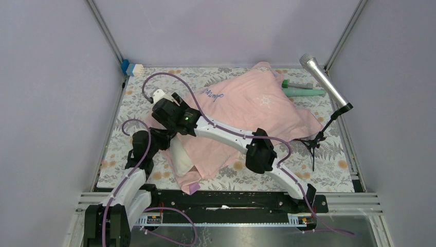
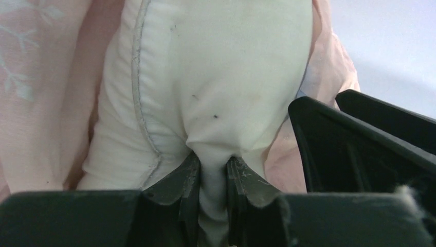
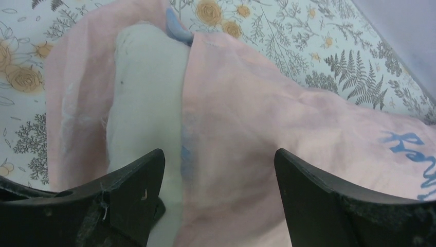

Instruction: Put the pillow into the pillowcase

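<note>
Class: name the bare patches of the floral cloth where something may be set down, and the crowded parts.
Free: cloth right of the microphone stand; far-left strip between blue-white block and pillowcase. Crowded: centre, with pillow, left arm, right arm.

Plain lilac walls (image 1: pixel 51 77) and slim aluminium corner posts (image 1: pixel 105 31) around a floral table cloth (image 1: pixel 339 164), in soft even light.

Soft, even light fills the overhead view, where shadows are faint and only the microphone (image 1: pixel 323 80) at the far right shows a mild sheen; the frame edges bow outward slightly. In the left wrist view the pillow (image 2: pixel 205 77) is bright, nearly washed out, and the left gripper (image 2: pixel 212 164) is dark and blurred. In the right wrist view the right gripper (image 3: pixel 218 154) is soft-edged — the table cloth (image 3: pixel 319 62) beyond is sharper.
</note>
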`<action>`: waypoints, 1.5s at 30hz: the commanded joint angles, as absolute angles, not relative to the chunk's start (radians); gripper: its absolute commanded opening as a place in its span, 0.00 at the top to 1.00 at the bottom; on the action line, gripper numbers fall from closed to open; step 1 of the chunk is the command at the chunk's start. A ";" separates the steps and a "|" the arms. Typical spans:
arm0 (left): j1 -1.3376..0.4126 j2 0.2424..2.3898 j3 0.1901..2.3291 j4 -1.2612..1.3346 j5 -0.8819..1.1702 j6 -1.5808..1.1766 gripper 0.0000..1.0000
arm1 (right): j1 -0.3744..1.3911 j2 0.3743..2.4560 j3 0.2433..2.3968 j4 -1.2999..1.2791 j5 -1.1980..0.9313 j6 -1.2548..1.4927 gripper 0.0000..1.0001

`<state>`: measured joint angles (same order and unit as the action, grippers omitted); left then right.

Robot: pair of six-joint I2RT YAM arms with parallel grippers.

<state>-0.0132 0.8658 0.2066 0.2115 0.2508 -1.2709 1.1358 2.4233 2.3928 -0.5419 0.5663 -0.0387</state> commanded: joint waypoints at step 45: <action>-0.071 1.225 0.154 0.735 0.111 -1.755 1.00 | 1.182 2.352 2.676 -0.378 -0.276 0.347 1.00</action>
<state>-0.0689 1.1896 0.1535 0.6579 0.2081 -1.6608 1.0676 2.4542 2.6320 -0.5022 -0.0555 0.2779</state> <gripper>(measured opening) 0.192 0.018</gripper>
